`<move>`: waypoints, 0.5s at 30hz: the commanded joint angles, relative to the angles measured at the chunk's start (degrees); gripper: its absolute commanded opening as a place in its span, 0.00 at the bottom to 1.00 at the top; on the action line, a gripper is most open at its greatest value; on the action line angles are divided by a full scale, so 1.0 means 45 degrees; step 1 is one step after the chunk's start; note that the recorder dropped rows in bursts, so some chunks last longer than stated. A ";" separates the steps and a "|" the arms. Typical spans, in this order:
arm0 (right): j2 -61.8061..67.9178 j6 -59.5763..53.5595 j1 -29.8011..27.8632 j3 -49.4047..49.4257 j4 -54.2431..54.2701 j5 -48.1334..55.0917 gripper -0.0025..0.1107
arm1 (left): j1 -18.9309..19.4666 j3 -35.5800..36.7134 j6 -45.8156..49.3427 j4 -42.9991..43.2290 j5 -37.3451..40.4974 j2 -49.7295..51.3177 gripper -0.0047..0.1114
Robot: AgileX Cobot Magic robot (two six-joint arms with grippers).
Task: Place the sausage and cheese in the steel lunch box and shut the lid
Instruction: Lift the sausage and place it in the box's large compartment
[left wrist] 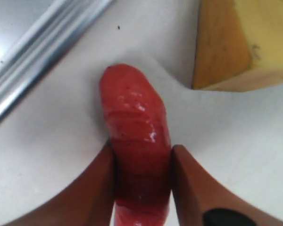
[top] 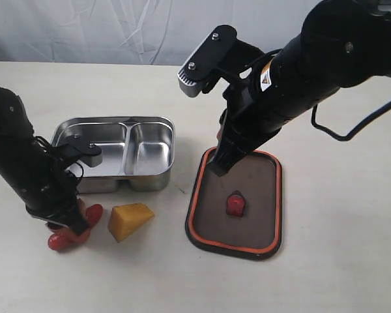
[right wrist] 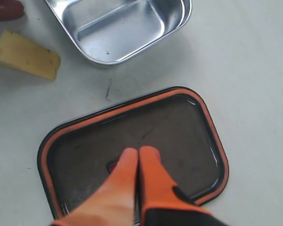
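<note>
Sausage point(left wrist: 134, 122) | lies lengthwise between fingers of my left gripper point(left wrist: 142, 151), pinched on both flanks | right gripper point(right wrist: 138, 153) closed, empty, over lid point(right wrist: 179, 127)

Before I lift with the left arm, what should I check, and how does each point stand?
1. Left jaws on the sausage: one on each side, both touching it. Ok.
2. Sausage free of the cheese: they lie apart. Ok.
3. Steel lunch box open and ready: what shows of both compartments is empty. Ok.
4. Lid out of the way: it lies flat beside the box, seal side up. Ok.
5. Right jaws: shut, holding nothing, above the lid and away from the box. Ok.
6. Grip firm enough to hold through the lift: cannot tell.
</note>
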 commanded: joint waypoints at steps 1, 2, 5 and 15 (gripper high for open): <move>-0.0110 -0.0006 -0.0026 0.0014 -0.0154 0.0022 0.02 | -0.0167 -0.0029 -0.0688 -0.0222 0.1495 0.0309 0.04; -0.0110 -0.0006 -0.0026 0.0014 -0.0154 0.0022 0.02 | -0.0167 -0.0114 -0.0723 -0.0245 0.1739 0.0240 0.04; -0.0110 -0.0006 -0.0026 0.0014 -0.0154 0.0022 0.02 | -0.0167 -0.0404 -0.1147 -0.0050 0.2279 -0.0335 0.04; -0.0110 -0.0006 -0.0026 0.0014 -0.0154 0.0022 0.02 | -0.0167 -0.2268 -0.2452 0.1925 0.0928 -0.3274 0.04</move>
